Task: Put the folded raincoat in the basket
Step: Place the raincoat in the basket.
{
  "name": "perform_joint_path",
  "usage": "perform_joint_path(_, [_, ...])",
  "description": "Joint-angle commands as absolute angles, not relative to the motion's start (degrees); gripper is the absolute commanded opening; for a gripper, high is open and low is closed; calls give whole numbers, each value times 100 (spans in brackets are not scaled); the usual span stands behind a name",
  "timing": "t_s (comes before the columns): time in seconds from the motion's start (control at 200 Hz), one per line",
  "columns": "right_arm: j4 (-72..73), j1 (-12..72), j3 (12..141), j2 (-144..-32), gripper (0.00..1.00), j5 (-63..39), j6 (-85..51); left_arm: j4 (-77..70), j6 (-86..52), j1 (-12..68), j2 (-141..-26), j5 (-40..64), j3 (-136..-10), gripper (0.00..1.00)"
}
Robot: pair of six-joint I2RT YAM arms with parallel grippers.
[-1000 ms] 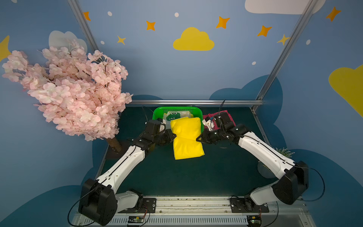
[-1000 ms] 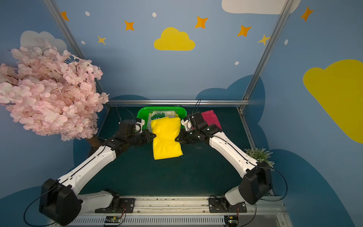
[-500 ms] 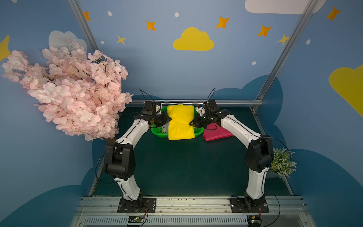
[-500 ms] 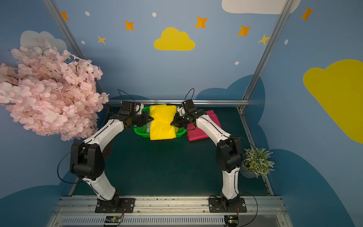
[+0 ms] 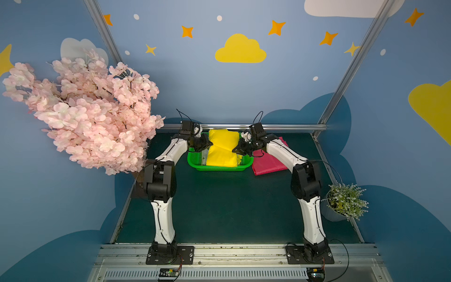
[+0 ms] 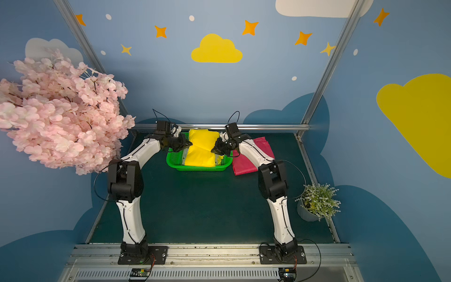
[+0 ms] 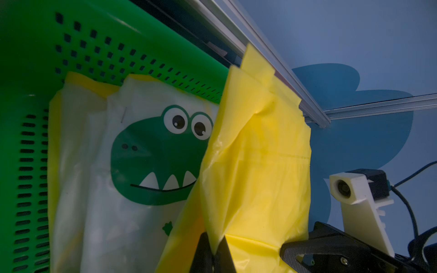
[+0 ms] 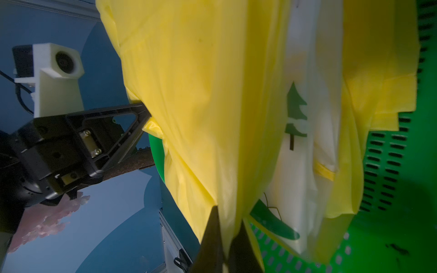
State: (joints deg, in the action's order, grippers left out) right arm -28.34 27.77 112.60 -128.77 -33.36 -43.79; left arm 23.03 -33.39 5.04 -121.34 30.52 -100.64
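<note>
The folded raincoat [image 5: 223, 149] [image 6: 201, 149] is bright yellow and hangs over the green perforated basket [image 5: 219, 168] [image 6: 200, 168] at the back of the table, its lower end down inside the basket. My left gripper [image 5: 207, 144] [image 7: 214, 245] is shut on the raincoat's [image 7: 255, 177] left edge. My right gripper [image 5: 235, 150] [image 8: 228, 217] is shut on the raincoat's [image 8: 201, 94] right edge. In the basket [image 7: 106, 47] [image 8: 402, 189] lies a white raincoat with a green dinosaur print [image 7: 142, 153] [image 8: 300, 141].
A folded pink-red sheet [image 5: 268, 163] [image 6: 251, 158] lies just right of the basket, under my right forearm. A metal rail [image 5: 280, 126] runs along the back edge. A pink blossom tree [image 5: 92, 109] overhangs the left side and a small potted plant [image 5: 346, 202] stands at the right edge.
Both arms carried the yellow raincoat from the table in front of the basket toward the back, over the basket. Its lower end has dropped from over the front rim into the basket.
</note>
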Motion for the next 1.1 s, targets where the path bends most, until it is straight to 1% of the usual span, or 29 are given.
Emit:
perform_joint_path(0.0, [-2859, 2631, 11449, -13091, 7, -3327, -4430, 2308, -3257, 300, -12316, 2933, -10317, 2])
perform_joint_path(0.32, [-2847, 2549, 11899, -13600, 15, -3416, -4457, 2400, -3118, 265, -12710, 2809, -10574, 2])
perform_joint_path(0.375, [-2856, 2537, 11959, -13639, 18, -3427, -4426, 2416, -3112, 248, -12776, 2821, -10631, 3])
perform_joint_path(0.411, [-2865, 2531, 11992, -13654, 26, -3434, -4414, 2445, -3129, 241, -12821, 2842, -10682, 5])
perform_joint_path(0.431, [-2884, 2528, 12007, -13658, 32, -3441, -4400, 2476, -3121, 238, -12846, 2862, -10719, 8])
perform_joint_path(0.451, [-2909, 2523, 12022, -13652, 38, -3438, -4390, 2494, -3114, 229, -12870, 2880, -10739, 14])
perform_joint_path(0.491, [-2972, 2514, 12036, -13626, 47, -3453, -4356, 2530, -3096, 229, -12873, 2911, -10764, 38])
perform_joint_path(0.496, [-2976, 2514, 12039, -13620, 48, -3453, -4349, 2531, -3095, 233, -12870, 2914, -10765, 38])
perform_joint_path(0.521, [-3019, 2509, 12034, -13579, 53, -3450, -4314, 2544, -3094, 229, -12845, 2926, -10762, 51])
perform_joint_path(0.546, [-3050, 2504, 12032, -13539, 58, -3442, -4277, 2551, -3076, 229, -12806, 2918, -10743, 61])
perform_joint_path(0.586, [-3111, 2500, 11999, -13438, 62, -3422, -4202, 2556, -3055, 229, -12713, 2887, -10695, 74])
perform_joint_path(0.651, [-3180, 2503, 11939, -13236, 65, -3354, -4083, 2558, -2977, 229, -12524, 2854, -10633, 93])
perform_joint_path(0.696, [-3235, 2499, 11882, -13085, 66, -3289, -4010, 2579, -2946, 229, -12405, 2840, -10613, 99])
perform_joint_path(0.906, [-3261, 2556, 11847, -12641, 68, -3287, -3932, 2317, -3149, 290, -11823, 3053, -10385, 100])
perform_joint_path(1.091, [-3143, 2751, 12146, -12924, 70, -3622, -4127, 1911, -3485, 492, -11964, 3477, -10402, 100])
